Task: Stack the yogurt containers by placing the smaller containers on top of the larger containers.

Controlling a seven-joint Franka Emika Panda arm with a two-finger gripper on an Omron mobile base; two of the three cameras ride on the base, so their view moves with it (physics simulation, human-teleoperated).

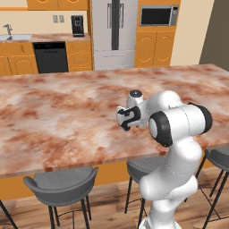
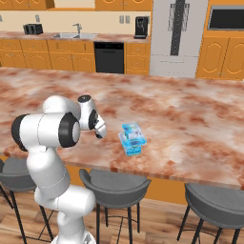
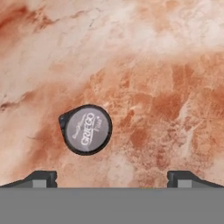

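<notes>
A tiny dark round cup with a grey printed lid lies on the marble counter, just ahead of my gripper and a little left of its centre line. The two fingertips stand wide apart with nothing between them, so the gripper is open. In the right base view a small light-blue pack sits on top of a wider light-blue pack, to the right of my hand. From the left base view my hand hangs over the counter near its front edge.
The marble island counter stretches far left and back. Grey bar stools stand below its front edge. Cabinets, a dishwasher and a fridge line the far wall.
</notes>
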